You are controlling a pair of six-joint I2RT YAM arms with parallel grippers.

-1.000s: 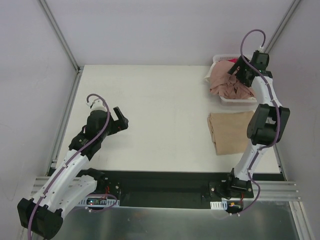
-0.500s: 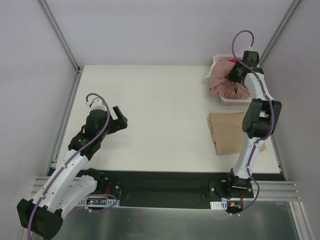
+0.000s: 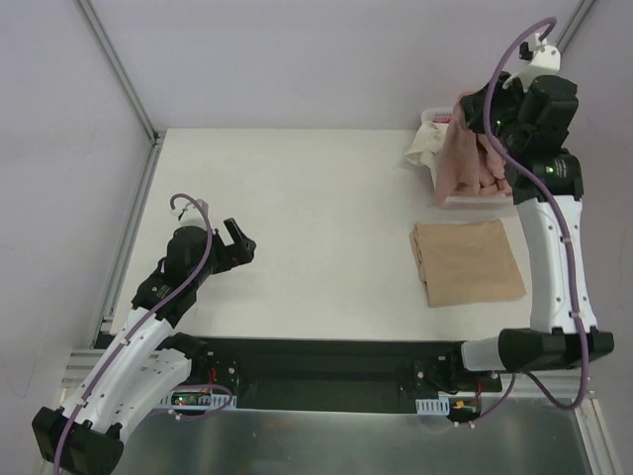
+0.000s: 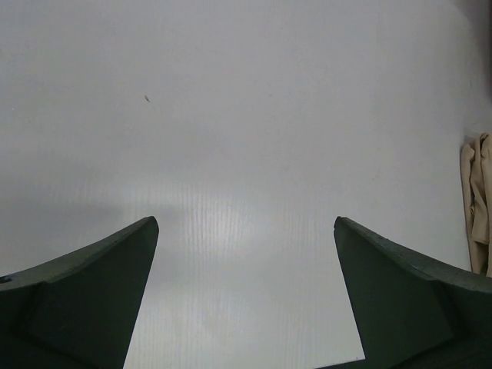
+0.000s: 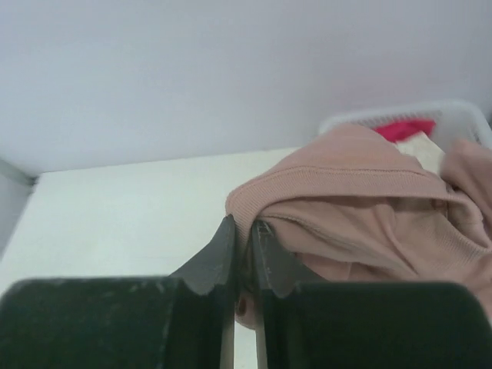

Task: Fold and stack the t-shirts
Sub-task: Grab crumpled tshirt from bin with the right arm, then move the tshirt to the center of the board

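Upper right of the frame, the right arm's jaws are clamped on the pink t-shirt [image 3: 463, 158], which hangs down into the white basket [image 3: 473, 201]; a folded tan t-shirt [image 3: 467, 260] lies on the bench [image 3: 316, 188] just below; lower left, the left arm's jaws stand wide, holding nothing.

Left of the basket [image 3: 473, 201] the table [image 3: 307, 208] lies open as far as the left gripper [image 3: 240, 237], whose jaws stand wide. Just in front of the basket a folded tan shirt [image 3: 467, 262] covers the surface. Over the basket the pink shirt [image 3: 463, 158] hangs from the right gripper [image 5: 243, 231] (pinched tight), blocking the way in from above. A cream shirt [image 3: 420, 148] spills over its left wall.
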